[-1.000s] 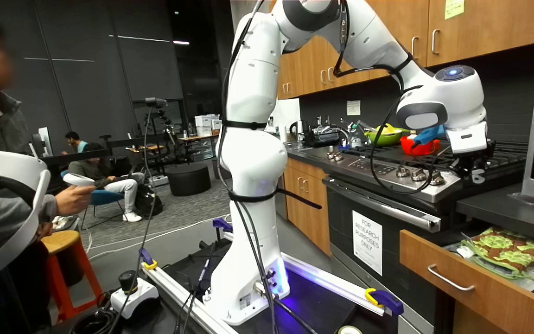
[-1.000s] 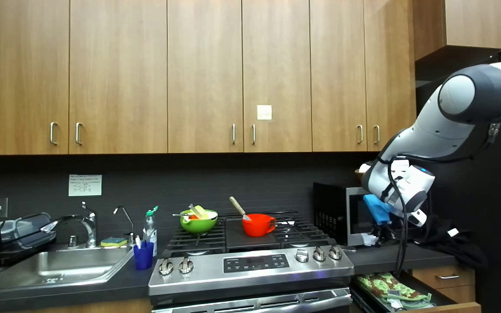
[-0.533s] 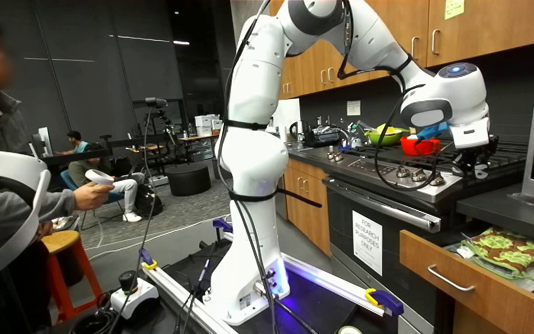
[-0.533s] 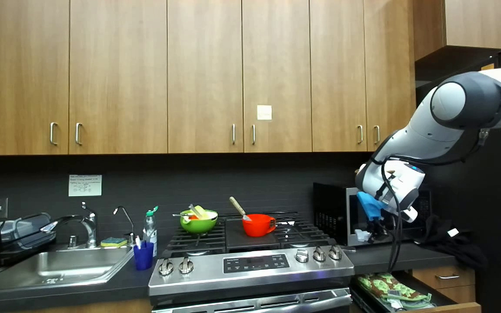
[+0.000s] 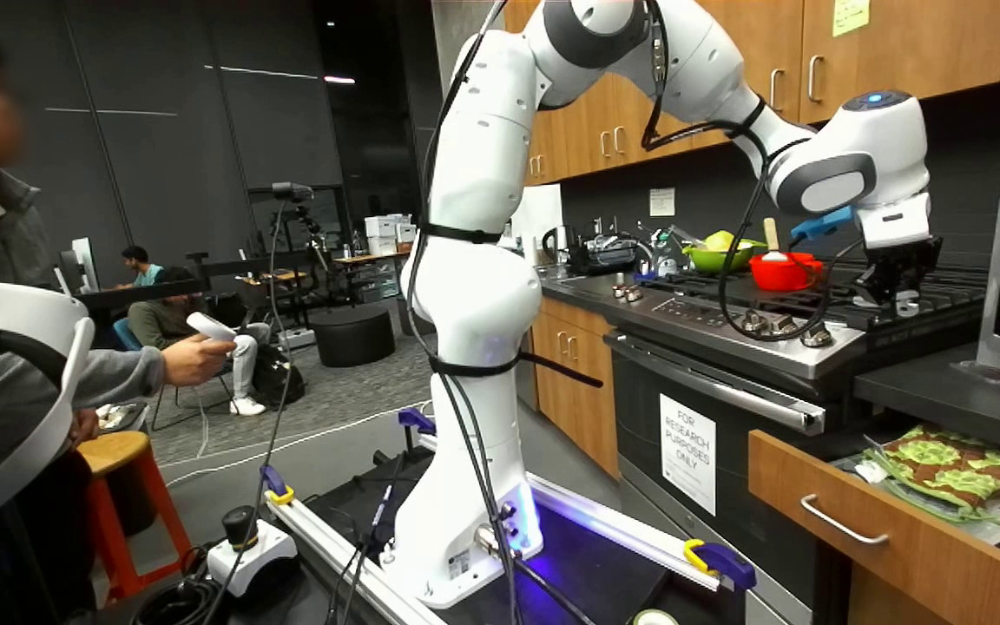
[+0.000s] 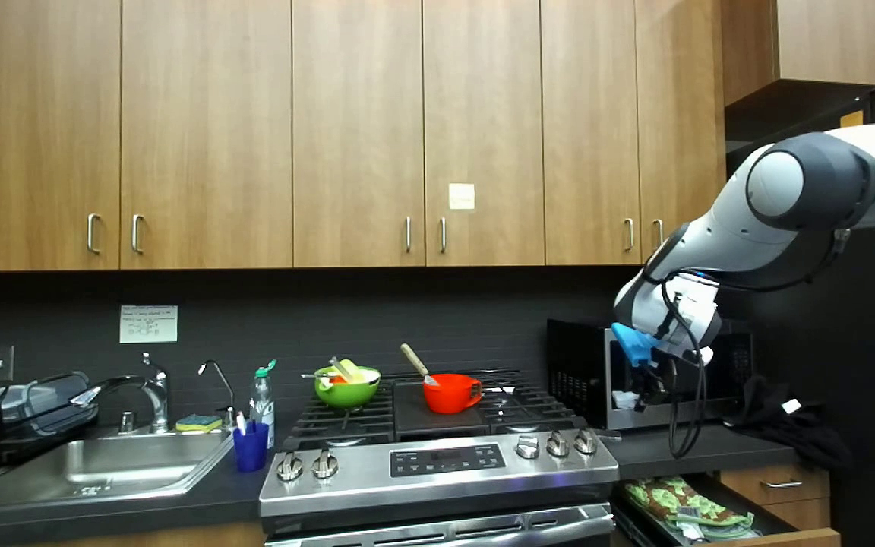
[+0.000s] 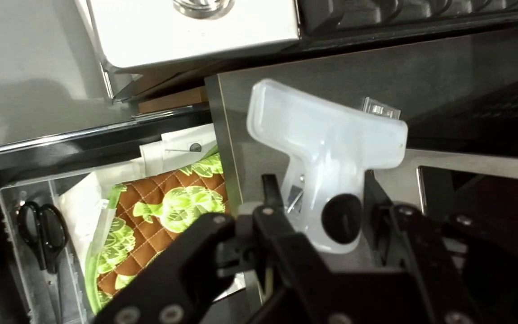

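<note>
White see-through plastic: that's the clip [image 7: 331, 139], clamped btwn the fingers of the gripper [image 7: 322, 186]. They pinch its narrow stem, w/ the wide T end jutting past the fingertips; exact pad contact is hard to see.

Counter [image 7: 376, 72] lies below the gripper, no contact seen. Off one side of the fingers, lower down, is the pulled-out drawer [image 5: 934, 551] w/ a quilted pad [image 7: 182, 202] and scissors [image 7: 48, 263] inside. Off the opp. side, nearby, is the microwave [image 6: 578, 365]. Beyond the T end in the wrist view comes the stove [image 6: 445, 486]; height gap can't be judged there.

For a good carry: prob. slick surface, so hold steady, moderate pressure. Too hard might squeeze the stem halves & pop the mouth, if it works like a std. clip. T end is wider than the grip, so allow extra room around the microwave & stove edge; a bump out there could twist the clip b/c it's pinched at the stem only. Slow, level moves, no sharp turns. Watch the cable [image 6: 701, 380] too, hanging in a loop beside the gripper in both exterior views; could snag. Check in the wrist view that the clip sits firm btwn the pads before any big move, & re-center if it slips.
</note>
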You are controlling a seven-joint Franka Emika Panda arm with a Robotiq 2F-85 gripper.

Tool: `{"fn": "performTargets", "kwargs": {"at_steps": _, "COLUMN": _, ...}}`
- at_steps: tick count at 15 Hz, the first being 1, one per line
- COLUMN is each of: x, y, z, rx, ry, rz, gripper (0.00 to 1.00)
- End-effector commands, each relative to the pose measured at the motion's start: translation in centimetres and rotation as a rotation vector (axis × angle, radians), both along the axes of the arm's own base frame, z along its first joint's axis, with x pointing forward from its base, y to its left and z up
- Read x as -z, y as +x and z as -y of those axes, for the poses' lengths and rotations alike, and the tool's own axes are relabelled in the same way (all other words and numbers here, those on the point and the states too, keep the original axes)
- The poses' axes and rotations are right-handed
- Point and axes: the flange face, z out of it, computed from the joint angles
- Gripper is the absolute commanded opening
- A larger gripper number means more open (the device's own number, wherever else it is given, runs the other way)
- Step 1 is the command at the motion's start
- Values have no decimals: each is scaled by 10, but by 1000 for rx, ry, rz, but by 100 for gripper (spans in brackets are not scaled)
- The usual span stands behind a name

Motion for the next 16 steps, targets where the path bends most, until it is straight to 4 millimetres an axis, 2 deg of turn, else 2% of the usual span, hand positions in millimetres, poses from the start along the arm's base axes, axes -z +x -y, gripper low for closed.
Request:
{"fn": "performTargets", "kwargs": {"at_steps": 1, "x": -12, "y": 19, "z": 3, "rx": 5, "ry": 0, "rz": -34, "gripper": 19}}
{"fn": "performTargets", "kwargs": {"at_steps": 3, "x": -12, "y": 29, "z": 2, "rx": 3, "ry": -1, "rz": -58, "gripper": 19}}
{"fn": "performTargets", "kwargs": {"at_steps": 8, "x": 6, "y": 59, "z": 4, "rx": 18, "ry": 22, "rz": -141, "gripper": 19}}
{"fn": "performTargets", "kwargs": {"at_steps": 13, "x": 26, "y": 84, "z": 15, "rx": 56, "ry": 8, "rz": -200, "gripper": 19}}
{"fn": "performTargets", "kwargs": {"at_steps": 16, "x": 44, "y": 89, "z": 30, "rx": 87, "ry": -30, "rz": -232, "gripper": 19}}
